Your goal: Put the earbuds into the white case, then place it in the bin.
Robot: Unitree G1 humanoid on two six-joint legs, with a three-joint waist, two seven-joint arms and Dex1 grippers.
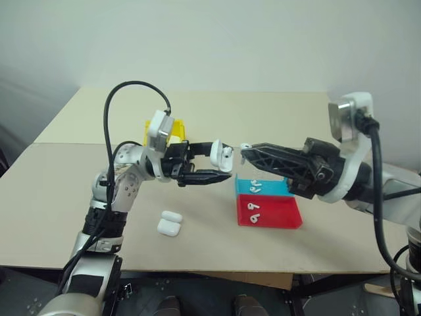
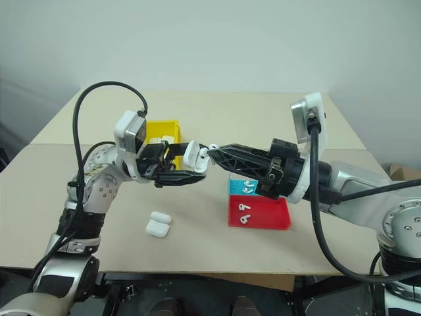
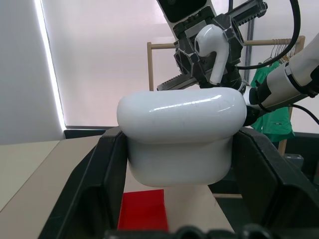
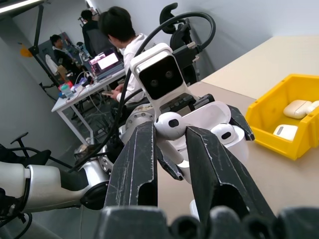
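While the small glossy white hinged case (image 1: 222,156) sits open, clamped tight in the left gripper (image 1: 209,161) above the table, one tiny white stemmed earbud (image 4: 168,125) is pinched in the right gripper (image 1: 245,152) right at its mouth. In the right eye view both arms reach level toward each other. The right wrist view shows one bud already seated, plus the yellow plastic bin (image 4: 269,130) waiting with other cases, so binning's still left.

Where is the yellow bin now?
In the right eye view, the yellow bin sits on the table's left side, behind the left claw.
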